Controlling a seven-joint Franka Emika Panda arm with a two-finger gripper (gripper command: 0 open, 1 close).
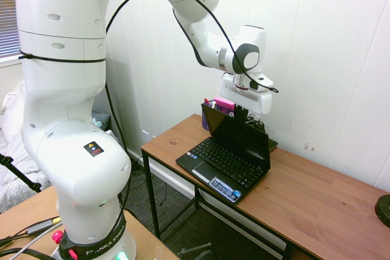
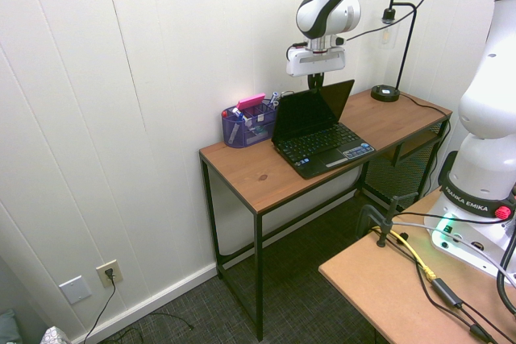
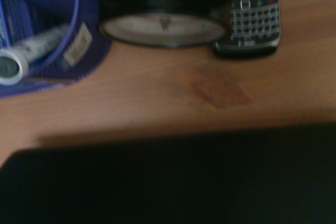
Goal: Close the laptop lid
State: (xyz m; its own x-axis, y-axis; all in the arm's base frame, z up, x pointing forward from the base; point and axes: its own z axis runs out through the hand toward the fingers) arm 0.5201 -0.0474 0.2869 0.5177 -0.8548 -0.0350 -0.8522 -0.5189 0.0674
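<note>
The wooden counter (image 1: pixel 317 199) runs along the white wall, and the hand (image 1: pixel 242 112) hangs over its wall side, pointing straight down. Directly below and a touch toward the room from the hand stands the laptop lid (image 1: pixel 239 135), open and leaning back toward the wall, its top edge right at the fingertips. That edge runs along the counter's length, so it lies crosswise under the hand, with the plain black back facing the wall and the keyboard spreading out toward the room. The hand's fingers are pressed together with nothing between them. To my eye, a push from behind the top edge, out toward the room and down, is what would fold it. Behind the hand on the wall side sit a blue pen basket (image 2: pixel 248 126) and a small black phone (image 3: pixel 252 22).
</note>
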